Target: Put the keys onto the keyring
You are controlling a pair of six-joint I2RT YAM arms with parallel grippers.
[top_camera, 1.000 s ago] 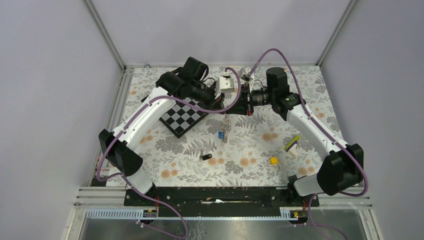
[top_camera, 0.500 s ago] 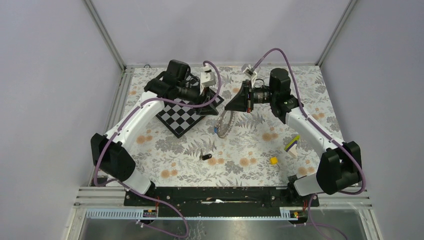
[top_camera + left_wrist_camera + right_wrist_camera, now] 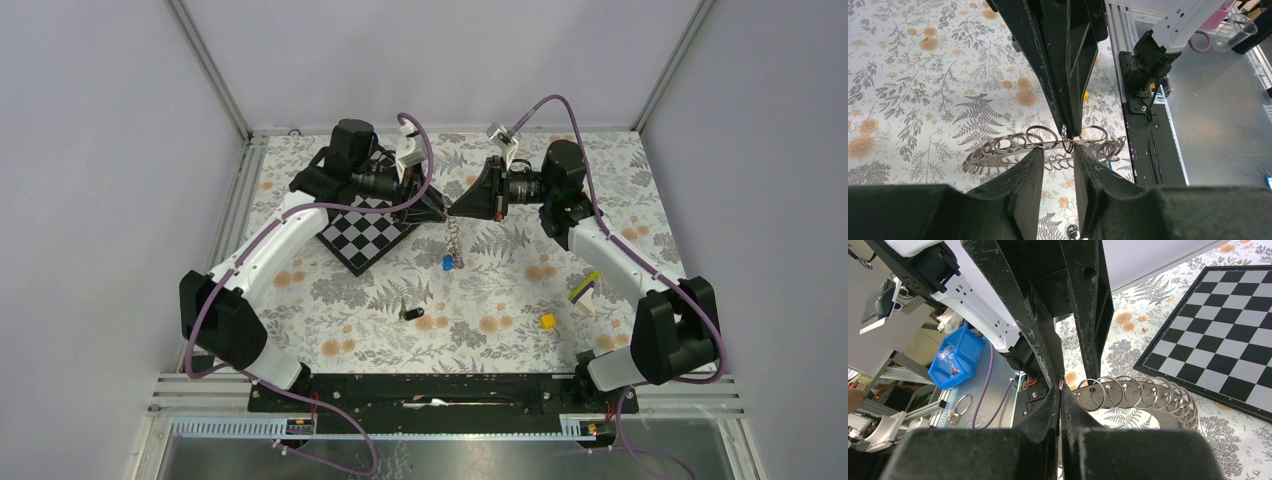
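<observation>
Now the grey-silver coiled-wire keyring (image 3: 1168,392) dangles in overlapping loops over the middle of the desk, right hand (image 3: 1060,390) pinching it, left hand (image 3: 1059,152) spread.

Stock on the counter (image 3: 480,345), by count:
- 2 keys: 1 blue key (image 3: 447,262) at centre, 1 black key (image 3: 407,314) at 7 o'clock.
- 1 keyring (image 3: 453,238), a coil of many fine metal loops too close-packed to count, at centre.
- 1 chessboard (image 3: 365,236) at 10 o'clock.
- 1 yellow cube (image 3: 547,321) at 4 o'clock.
- 1 purple-and-lime stick (image 3: 585,287) at 3 o'clock.
- 2 arms, each with 1 gripper: left gripper (image 3: 1058,155), right gripper (image 3: 1060,390).
</observation>
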